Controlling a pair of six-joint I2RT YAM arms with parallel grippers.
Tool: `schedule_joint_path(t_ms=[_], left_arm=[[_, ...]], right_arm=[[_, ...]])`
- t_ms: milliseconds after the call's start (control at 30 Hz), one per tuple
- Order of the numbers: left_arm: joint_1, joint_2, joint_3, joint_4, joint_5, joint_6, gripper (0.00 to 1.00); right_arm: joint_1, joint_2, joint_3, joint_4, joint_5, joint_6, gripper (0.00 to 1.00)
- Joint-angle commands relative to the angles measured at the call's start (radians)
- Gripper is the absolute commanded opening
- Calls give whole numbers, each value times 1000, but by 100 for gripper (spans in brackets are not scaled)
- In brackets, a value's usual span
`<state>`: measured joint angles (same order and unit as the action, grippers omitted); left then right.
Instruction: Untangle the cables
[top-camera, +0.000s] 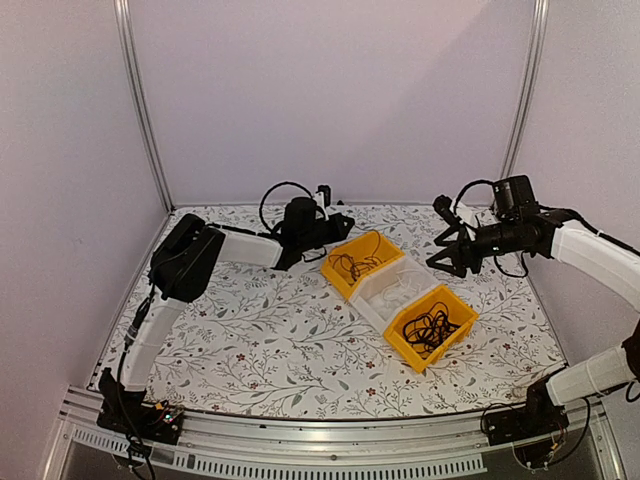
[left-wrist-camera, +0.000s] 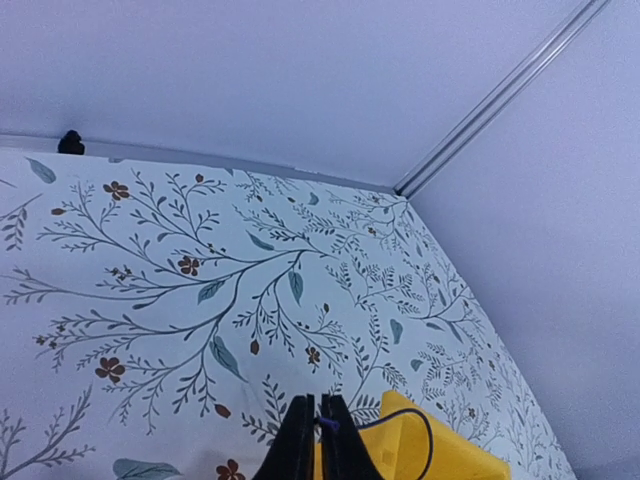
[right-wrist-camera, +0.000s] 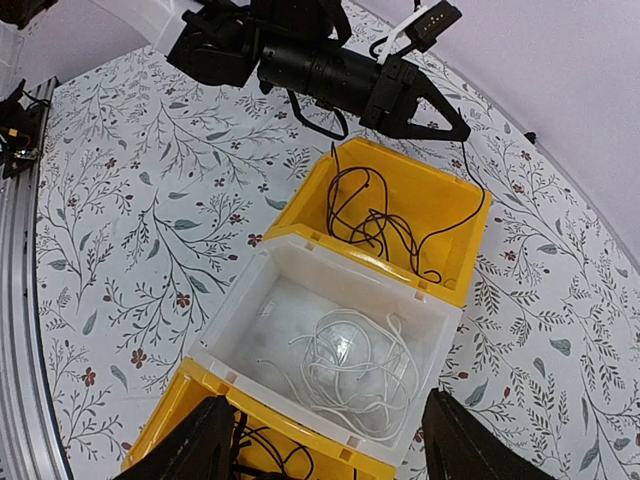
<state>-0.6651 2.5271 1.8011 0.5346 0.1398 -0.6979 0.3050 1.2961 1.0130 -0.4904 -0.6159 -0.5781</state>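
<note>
So my left tool (left-wrist-camera: 316, 440) is pinched shut on one thin strand (left-wrist-camera: 428, 440), right over a corner of the far yellow bin (right-wrist-camera: 300, 215). I'd guess that's to lift it out of the black cables (right-wrist-camera: 375, 215) clumped inside. My right tool (right-wrist-camera: 325, 430) hangs wide open over the white bin (right-wrist-camera: 245, 300), holding nothing, probably ready to catch a loose end. Another black clump (top-camera: 430, 325) sits in the near yellow bin (top-camera: 452, 340). I can see the pinch point, right at the fingertips. No idea how knotted that clump is.
</note>
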Motion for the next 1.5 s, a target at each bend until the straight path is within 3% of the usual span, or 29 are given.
schedule_joint_path(t_ms=[0, 267, 567, 767, 933, 1300, 1367, 1467], left_arm=[[-16, 3, 22, 26, -23, 62, 0], [-65, -178, -176, 105, 51, 114, 0], [-137, -318, -386, -53, -40, 308, 0], [-188, -286, -339, -208, -195, 393, 0], [-215, -224, -199, -377, -389, 405, 0], [-216, -239, -164, -476, -405, 397, 0], [-215, -270, -175, -477, -392, 410, 5], [-215, -314, -174, -502, -402, 419, 22]], right_arm=[[-9, -22, -16, 42, -22, 17, 69], [-28, -21, -53, 100, 6, 22, 68], [-45, 1, -64, 130, -2, 30, 68], [-46, 6, -72, 133, -4, 26, 68], [-46, 5, -79, 132, -4, 26, 68], [-46, 9, -42, 140, 48, 50, 69], [-51, 15, -14, 149, 75, 68, 68], [-69, 38, 41, 152, 88, 97, 68]])
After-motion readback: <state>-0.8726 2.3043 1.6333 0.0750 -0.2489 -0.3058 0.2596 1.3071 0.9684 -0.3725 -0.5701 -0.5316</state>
